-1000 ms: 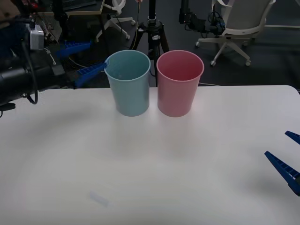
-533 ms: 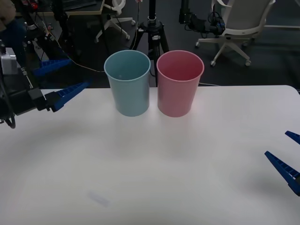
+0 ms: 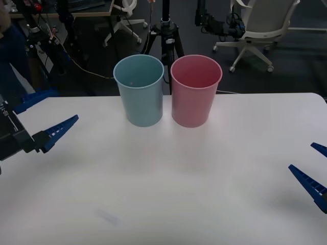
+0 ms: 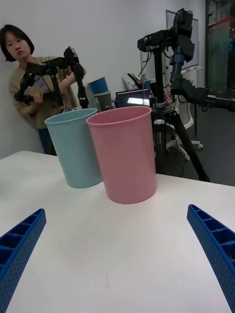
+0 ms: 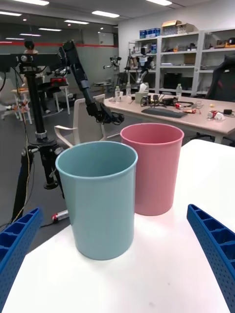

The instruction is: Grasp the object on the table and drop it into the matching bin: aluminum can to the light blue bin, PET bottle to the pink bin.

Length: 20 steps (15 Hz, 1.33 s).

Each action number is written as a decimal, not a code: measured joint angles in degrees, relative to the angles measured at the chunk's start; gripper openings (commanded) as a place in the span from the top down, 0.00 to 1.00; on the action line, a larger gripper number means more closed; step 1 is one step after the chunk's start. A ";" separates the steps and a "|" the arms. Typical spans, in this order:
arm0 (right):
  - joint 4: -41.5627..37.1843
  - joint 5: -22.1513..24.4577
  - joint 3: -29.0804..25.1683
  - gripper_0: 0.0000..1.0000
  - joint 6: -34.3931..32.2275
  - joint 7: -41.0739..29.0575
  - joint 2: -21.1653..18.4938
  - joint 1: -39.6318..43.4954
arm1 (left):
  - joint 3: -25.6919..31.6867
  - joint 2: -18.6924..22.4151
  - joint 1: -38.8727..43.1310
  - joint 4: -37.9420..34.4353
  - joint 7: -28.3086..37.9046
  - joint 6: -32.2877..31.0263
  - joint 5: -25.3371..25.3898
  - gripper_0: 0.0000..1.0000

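From the front view: white table (image 3: pixel 168 184) spread below; light blue bin (image 3: pixel 139 91) and pink bin (image 3: pixel 195 90) upright side by side at its far edge, rims almost touching, blue one toward the robot's left; left gripper (image 3: pixel 42 118) well above the table's left edge, blue ribbed fingers spread wide with nothing between them, pointing toward the bins; right gripper (image 3: pixel 312 166) at the table's right edge, partly cut off by the frame, fingers likewise apart and empty.

From the left wrist view: light blue bin (image 5: pixel 99 195) nearest, pink bin (image 5: pixel 152 173) just behind and beside it, both standing on the table (image 5: pixel 161 274) near its edge; two blue fingers (image 5: pixel 213 249) wide apart at the corners, gap bare; tapering walls and rolled round rims plain here, inner walls only near the top.

From the right wrist view: order reversed, pink bin (image 4: pixel 125 154) in front, light blue bin (image 4: pixel 76 146) behind; fingers (image 4: pixel 19 244) set wide, holding nothing; table (image 4: pixel 112 259) smooth and white between them and the bins.

Inside of the light blue bin seen from above in the front view; cannot tell there whether the red can lies at its bottom, a faint reddish speck on the inner wall too small to read.
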 measured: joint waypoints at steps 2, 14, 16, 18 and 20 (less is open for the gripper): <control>0.00 0.00 0.00 0.00 0.00 0.00 0.00 0.00 | 3.40 -4.02 3.43 -1.00 0.56 -1.65 -3.93 0.00; 0.00 0.00 0.00 0.00 0.00 0.00 0.00 0.00 | 20.96 -25.67 12.75 -1.41 5.29 -25.27 -23.79 0.00; 0.00 0.00 0.00 0.00 0.00 0.00 0.00 0.00 | 21.08 -25.89 14.21 -1.42 5.13 -25.75 -23.04 0.00; 0.00 0.00 0.00 0.00 0.00 0.00 0.00 0.00 | 21.50 -25.86 14.66 -1.42 5.13 -26.15 -22.94 0.00; 0.00 0.00 0.00 0.00 0.00 0.00 0.00 0.00 | 21.98 -25.90 14.77 -1.41 5.13 -26.37 -22.87 0.00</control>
